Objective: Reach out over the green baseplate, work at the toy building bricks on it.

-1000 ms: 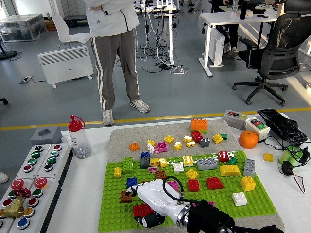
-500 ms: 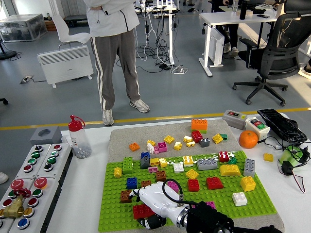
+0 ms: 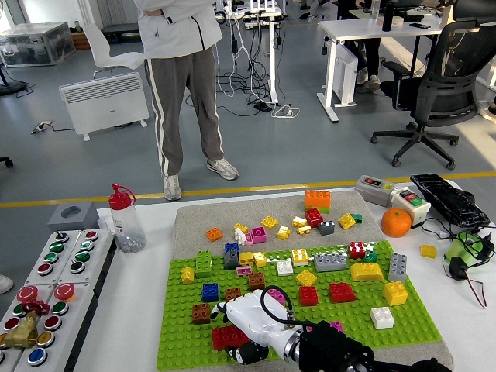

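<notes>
The right hand (image 3: 246, 324), its arm entering at five o'clock, lies over the green baseplate's (image 3: 186, 341) near edge, white fingers curled down beside a red brick (image 3: 227, 337); whether they grip anything is hidden. Toward twelve o'clock, toy bricks (image 3: 310, 279) stud the plate; at ten o'clock a red-capped clear bottle (image 3: 124, 220) holds small grey bits, too small to identify.

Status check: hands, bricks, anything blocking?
Right hand low over green baseplate, fingers curled by the red brick, grasp unclear. Left hand out of view. Loose bricks crowd all around.
</notes>
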Robot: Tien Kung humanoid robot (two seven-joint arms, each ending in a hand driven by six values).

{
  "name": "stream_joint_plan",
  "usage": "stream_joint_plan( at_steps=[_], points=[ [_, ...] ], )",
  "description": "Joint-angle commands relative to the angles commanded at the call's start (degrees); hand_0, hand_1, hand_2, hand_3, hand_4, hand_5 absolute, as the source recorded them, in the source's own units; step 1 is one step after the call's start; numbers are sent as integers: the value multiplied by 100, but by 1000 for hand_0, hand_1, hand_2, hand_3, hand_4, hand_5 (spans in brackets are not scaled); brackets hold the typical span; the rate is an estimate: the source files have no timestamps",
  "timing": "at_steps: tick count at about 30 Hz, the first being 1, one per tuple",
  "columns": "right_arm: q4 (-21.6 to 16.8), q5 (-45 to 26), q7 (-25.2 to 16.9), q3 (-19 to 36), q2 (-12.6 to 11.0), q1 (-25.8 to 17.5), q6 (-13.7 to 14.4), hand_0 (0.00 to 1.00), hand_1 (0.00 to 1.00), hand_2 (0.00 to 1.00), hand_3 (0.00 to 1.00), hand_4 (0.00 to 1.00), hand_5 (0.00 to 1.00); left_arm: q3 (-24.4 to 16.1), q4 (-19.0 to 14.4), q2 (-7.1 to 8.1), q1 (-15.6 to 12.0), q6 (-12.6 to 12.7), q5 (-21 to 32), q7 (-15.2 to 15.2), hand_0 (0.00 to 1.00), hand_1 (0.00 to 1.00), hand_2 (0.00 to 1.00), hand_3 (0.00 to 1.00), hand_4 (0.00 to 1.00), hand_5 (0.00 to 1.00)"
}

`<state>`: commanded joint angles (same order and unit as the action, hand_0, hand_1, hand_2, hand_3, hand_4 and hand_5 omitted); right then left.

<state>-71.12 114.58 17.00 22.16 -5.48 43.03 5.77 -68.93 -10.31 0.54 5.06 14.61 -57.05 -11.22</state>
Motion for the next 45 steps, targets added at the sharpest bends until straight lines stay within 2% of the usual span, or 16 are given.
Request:
stream_joint_plan(
  at_steps=[24,25,30,31,45],
  points=[
    [182,-12,-11,-50,19,4,-24,467,600,642,702,671,219,-3,0,-6,5,2,8,0,664,604,549,439,238,998],
    [185,-12,-19,-50,18,3,-12,452,580,604,673,662,224,-3,0,-7,6,3,8,-1,664,604,549,438,238,998],
    [197,3,-39,-56,17,0,34,452,580,604,673,662,224,-5,0,-9,4,4,3,-5,664,604,549,438,238,998],
    [200,9,-38,-59,18,-1,39,437,550,577,648,646,231,-5,0,-9,3,4,0,-7,664,605,549,438,239,998],
    [235,58,-20,-105,33,-15,23,422,531,557,619,643,217,0,0,-19,-20,4,-19,-18,664,606,553,441,240,998]
  ],
)
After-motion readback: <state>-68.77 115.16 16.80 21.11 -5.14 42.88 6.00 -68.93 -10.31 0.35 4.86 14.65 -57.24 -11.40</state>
